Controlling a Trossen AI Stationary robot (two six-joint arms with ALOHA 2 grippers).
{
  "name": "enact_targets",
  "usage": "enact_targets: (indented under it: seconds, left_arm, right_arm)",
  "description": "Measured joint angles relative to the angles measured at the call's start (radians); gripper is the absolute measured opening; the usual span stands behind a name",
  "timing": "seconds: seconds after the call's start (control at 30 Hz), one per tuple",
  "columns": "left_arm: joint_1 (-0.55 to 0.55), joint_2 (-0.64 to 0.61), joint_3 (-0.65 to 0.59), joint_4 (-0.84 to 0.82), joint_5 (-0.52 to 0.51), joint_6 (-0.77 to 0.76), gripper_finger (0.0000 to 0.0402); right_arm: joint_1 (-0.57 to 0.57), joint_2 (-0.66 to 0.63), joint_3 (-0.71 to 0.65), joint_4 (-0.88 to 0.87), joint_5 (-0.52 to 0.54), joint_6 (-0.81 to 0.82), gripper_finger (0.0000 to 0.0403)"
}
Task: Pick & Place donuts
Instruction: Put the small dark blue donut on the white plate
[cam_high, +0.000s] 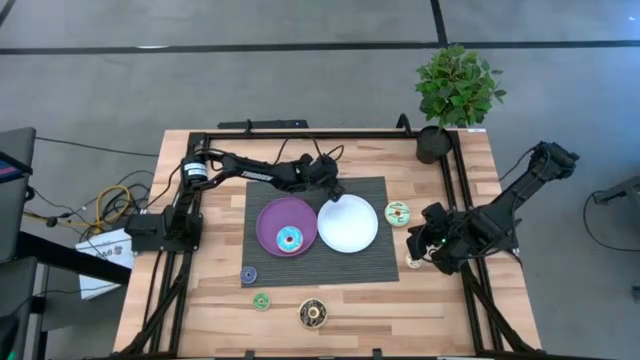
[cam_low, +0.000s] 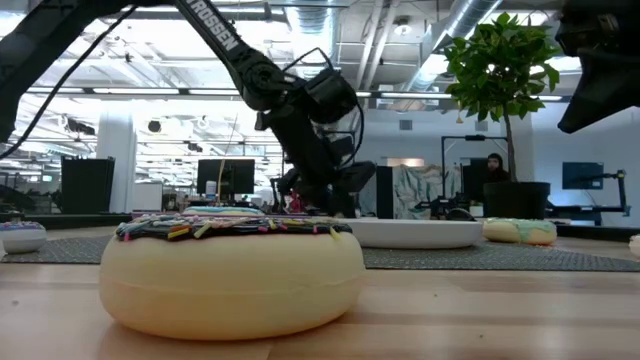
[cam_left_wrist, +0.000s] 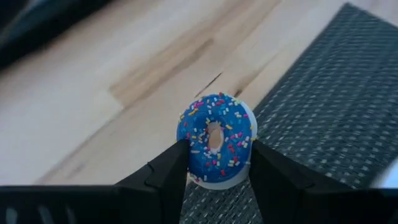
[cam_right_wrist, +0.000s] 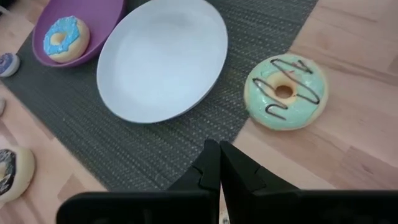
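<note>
My left gripper (cam_left_wrist: 214, 171) is over the mat's far edge (cam_high: 330, 188), between the purple plate (cam_high: 285, 222) and the white plate (cam_high: 347, 222), shut on a blue sprinkled donut (cam_left_wrist: 216, 138). A cyan donut (cam_high: 289, 238) lies in the purple plate. A mint donut with brown drizzle (cam_high: 397, 213) lies on the wood to the right of the white plate. Near the front edge lie a small purple-blue donut (cam_high: 248, 274), a small green one (cam_high: 261, 301) and a cream one with dark icing (cam_high: 312, 313). My right gripper (cam_right_wrist: 219, 168) is shut and holds nothing, right of the mat (cam_high: 420, 245). My left gripper pinches the blue donut between its two fingers (cam_left_wrist: 171, 165), one on each side of the ring's outer rim (cam_left_wrist: 186, 146). The donut stands on edge with its icing toward the wrist camera. Whether its lower rim touches the mat, I cannot tell.
A dark woven mat (cam_high: 385, 265) lies under both plates. A potted plant (cam_high: 435, 145) stands at the far right corner. Black frame rails (cam_high: 300, 135) run along the table's far and side edges. Bare wood shows along the near edge to the right of the cream donut.
</note>
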Motion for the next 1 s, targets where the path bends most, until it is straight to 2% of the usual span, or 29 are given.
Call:
enact_targets:
  seconds: [0.23, 0.57, 0.83, 1.0]
  left_arm:
    - [-0.024, -0.088, 0.0, -0.043, 0.006, 0.217, 0.0152]
    - [-0.095, -0.133, 0.002, -0.063, 0.144, 0.406, 0.0152]
    - [-0.171, -0.132, 0.002, -0.074, 0.141, 0.474, 0.0152]
    - [-0.204, -0.108, 0.001, -0.068, 0.119, 0.462, 0.0152]
  right_arm:
    - [-0.024, 0.0, 0.0, -0.02, 0.037, -0.025, 0.0]
    - [-0.042, 0.0, 0.0, -0.086, 0.077, -0.03, 0.0]
    - [-0.037, -0.002, 0.001, -0.126, 0.1, -0.031, 0.0]
    - [-0.028, -0.002, 0.001, -0.134, 0.1, -0.032, 0.0]
